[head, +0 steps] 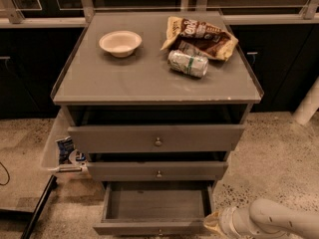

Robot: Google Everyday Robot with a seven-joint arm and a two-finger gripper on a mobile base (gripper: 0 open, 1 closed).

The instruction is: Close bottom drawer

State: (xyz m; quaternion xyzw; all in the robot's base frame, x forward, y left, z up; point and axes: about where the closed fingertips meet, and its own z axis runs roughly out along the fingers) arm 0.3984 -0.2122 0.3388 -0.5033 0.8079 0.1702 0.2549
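Note:
The grey bottom drawer (155,204) stands pulled out at the foot of the grey cabinet, and its inside is empty. Its slim front (149,228) with a tiny knob lies along the picture's lower edge. My gripper (211,222) is at the lower right, at the right end of the drawer front, level with its front corner. I cannot tell whether it touches the drawer. The pale arm (271,220) runs off to the right behind it.
The middle drawer (158,171) and the top drawer (157,138) stand slightly out above. A bowl (120,42), a chip bag (199,35) and a can (188,63) lie on the cabinet top. A clear bin (62,151) sits at the left, a white post (309,103) at the right.

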